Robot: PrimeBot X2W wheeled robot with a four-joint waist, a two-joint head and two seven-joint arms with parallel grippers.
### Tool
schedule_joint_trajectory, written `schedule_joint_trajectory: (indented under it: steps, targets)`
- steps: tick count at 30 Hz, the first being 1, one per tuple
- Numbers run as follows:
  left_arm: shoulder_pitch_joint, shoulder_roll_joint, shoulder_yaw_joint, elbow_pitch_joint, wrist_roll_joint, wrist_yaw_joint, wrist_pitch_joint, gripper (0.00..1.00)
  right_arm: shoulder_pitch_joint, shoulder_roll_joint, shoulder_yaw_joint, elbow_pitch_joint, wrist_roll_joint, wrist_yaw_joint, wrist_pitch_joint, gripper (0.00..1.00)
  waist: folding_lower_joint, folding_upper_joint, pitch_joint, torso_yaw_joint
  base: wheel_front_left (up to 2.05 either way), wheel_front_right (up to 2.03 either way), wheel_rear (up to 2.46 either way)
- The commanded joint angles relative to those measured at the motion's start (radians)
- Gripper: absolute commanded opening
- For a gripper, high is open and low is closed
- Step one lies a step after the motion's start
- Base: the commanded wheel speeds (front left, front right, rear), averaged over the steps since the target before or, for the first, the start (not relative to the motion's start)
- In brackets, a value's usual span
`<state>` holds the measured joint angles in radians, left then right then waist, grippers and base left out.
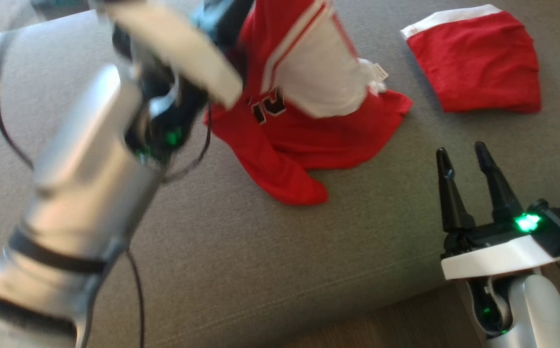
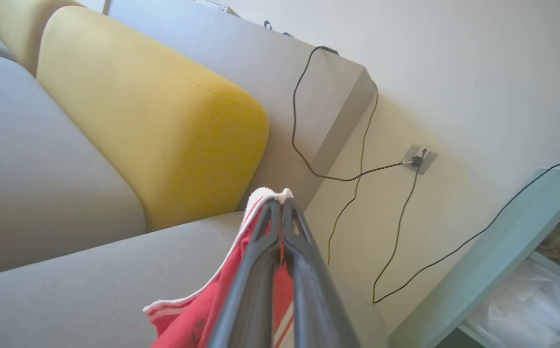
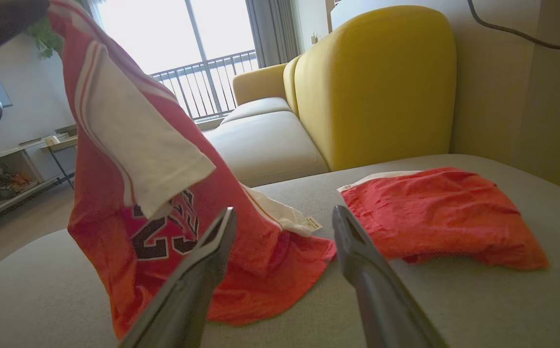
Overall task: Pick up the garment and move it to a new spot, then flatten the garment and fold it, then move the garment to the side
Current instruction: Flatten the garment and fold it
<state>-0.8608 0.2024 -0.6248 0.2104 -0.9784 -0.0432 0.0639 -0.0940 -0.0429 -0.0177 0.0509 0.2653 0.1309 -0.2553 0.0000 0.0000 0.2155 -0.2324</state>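
Note:
A red jersey (image 1: 304, 106) with white panels and a black number hangs from its top, its lower hem still dragging on the grey sofa seat (image 1: 241, 251). My left gripper (image 2: 280, 205) is shut on the jersey's white-trimmed edge (image 2: 260, 198), holding it up above the seat. In the right wrist view the jersey (image 3: 154, 193) drapes down at the left. My right gripper (image 1: 464, 157) stands open near the seat's front right edge, nothing between its fingers (image 3: 212, 251), a short way from the jersey's hem.
Red shorts (image 1: 476, 63) with a white waistband lie at the seat's far right, also in the right wrist view (image 3: 444, 212). A yellow backrest cushion (image 2: 154, 125) stands behind. Black cables (image 2: 357, 169) run down the wall to a socket (image 2: 419, 158).

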Motion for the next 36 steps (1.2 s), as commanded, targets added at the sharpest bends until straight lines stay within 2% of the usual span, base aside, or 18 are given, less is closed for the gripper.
schedule_joint_trajectory:
  steps: [1,5,9,16,20,23,26,29,30,32,36]
  targets:
    - [-0.089,0.005,0.052,-0.022,-0.024,0.002,0.031,0.0,-0.036,-0.007,0.036,-0.037,0.013,0.0,-0.006,1.0,0.0,0.0,-0.001,-0.015,0.0,0.0,0.0]
    - [-0.246,-0.043,0.063,0.012,-0.04,0.01,0.087,0.0,-0.04,-0.007,0.04,-0.044,0.047,0.0,-0.006,1.0,0.0,0.0,0.0,-0.04,0.0,0.0,0.0]
    - [-0.376,-0.109,0.09,0.041,-0.072,0.037,0.092,0.0,-0.035,-0.007,0.037,-0.043,0.057,0.0,-0.006,1.0,0.0,0.0,-0.012,-0.049,0.0,0.0,0.0]
    - [-0.556,-0.15,0.185,0.075,-0.165,0.151,-0.032,0.0,-0.022,-0.007,0.026,-0.039,0.054,0.0,-0.006,1.0,0.0,0.0,-0.046,-0.029,0.0,0.0,0.0]
    - [-0.557,-0.151,0.212,0.16,-0.176,0.22,-0.113,0.0,-0.016,-0.007,0.025,-0.041,0.05,0.0,-0.006,1.0,0.0,0.0,-0.06,-0.002,0.0,0.0,0.0]
    - [-0.476,-0.121,0.223,0.255,-0.165,0.254,-0.143,0.0,-0.016,-0.007,0.031,-0.043,0.05,0.0,-0.006,1.0,0.0,0.0,-0.06,0.018,0.0,0.0,0.0]
    - [-0.364,-0.063,0.242,0.355,-0.158,0.262,-0.177,0.0,-0.018,-0.007,0.038,-0.044,0.049,0.0,-0.006,1.0,0.0,0.0,-0.056,0.031,0.0,0.0,0.0]
    - [-0.263,0.001,0.261,0.445,-0.153,0.248,-0.214,0.0,-0.022,-0.007,0.045,-0.046,0.047,0.0,-0.006,1.0,0.0,0.0,-0.042,0.04,0.0,0.0,0.0]
    - [-0.215,0.046,0.278,0.496,-0.149,0.228,-0.246,0.0,-0.025,-0.007,0.054,-0.043,0.042,0.0,-0.006,1.0,0.0,0.0,-0.029,0.045,0.0,0.0,0.0]
    - [-0.184,0.087,0.301,0.542,-0.143,0.211,-0.278,0.0,-0.027,-0.007,0.068,-0.036,0.038,0.0,-0.006,1.0,0.0,0.0,-0.017,0.049,0.0,0.0,0.0]
    - [-0.155,0.131,0.331,0.592,-0.129,0.179,-0.309,0.0,-0.03,-0.007,0.1,-0.019,0.04,0.0,-0.006,1.0,0.0,0.0,-0.004,0.054,0.0,0.0,0.0]
